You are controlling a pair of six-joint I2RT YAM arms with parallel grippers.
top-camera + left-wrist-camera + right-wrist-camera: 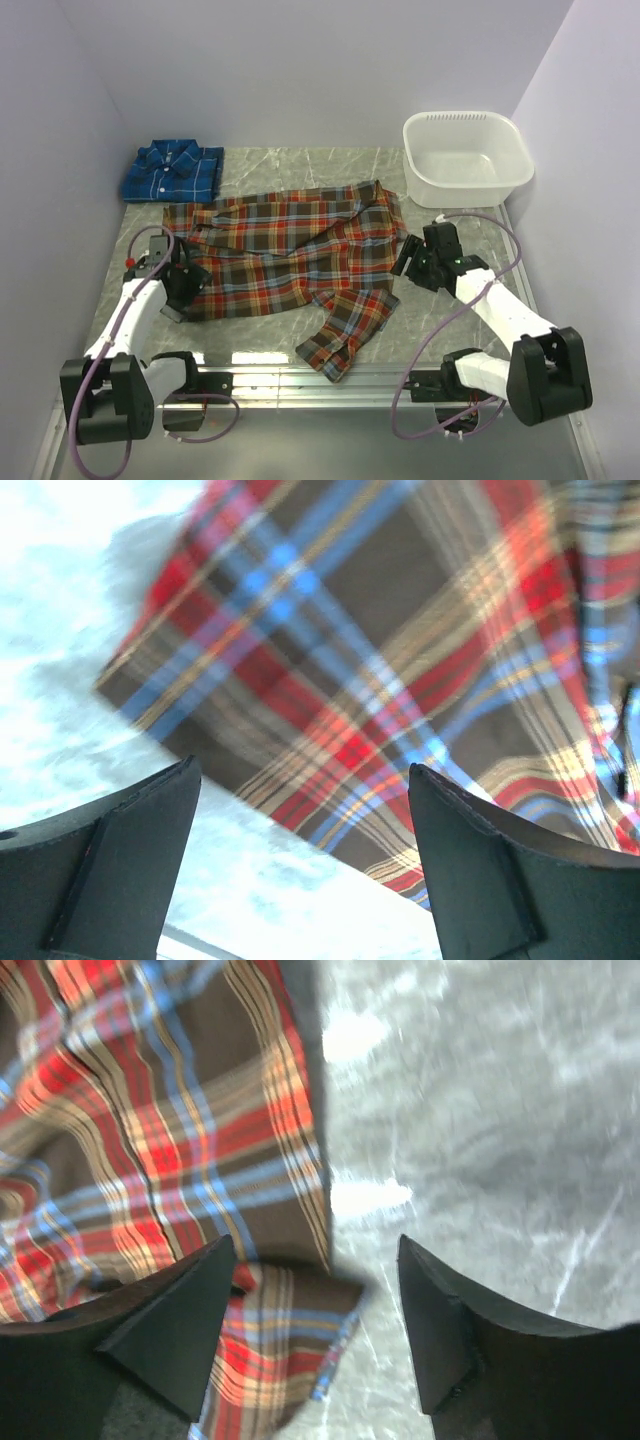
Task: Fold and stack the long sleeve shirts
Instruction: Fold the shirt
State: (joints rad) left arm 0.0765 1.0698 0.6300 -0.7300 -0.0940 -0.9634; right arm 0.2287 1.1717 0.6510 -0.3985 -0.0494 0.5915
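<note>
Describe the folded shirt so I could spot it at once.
Look at the far left corner of the table, opposite the white tub. A blue shirt lies there, folded into a neat square with its collar up. Its neighbour, the red shirt, is spread out flat.

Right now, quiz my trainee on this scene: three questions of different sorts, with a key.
1. True or false: the blue shirt is folded.
2. The tub stands: A far right; B far left; C near middle.
3. Fill in: the left claw and right claw, at either side of the red shirt, are both ____.
Key: 1 true; 2 A; 3 open.
</note>
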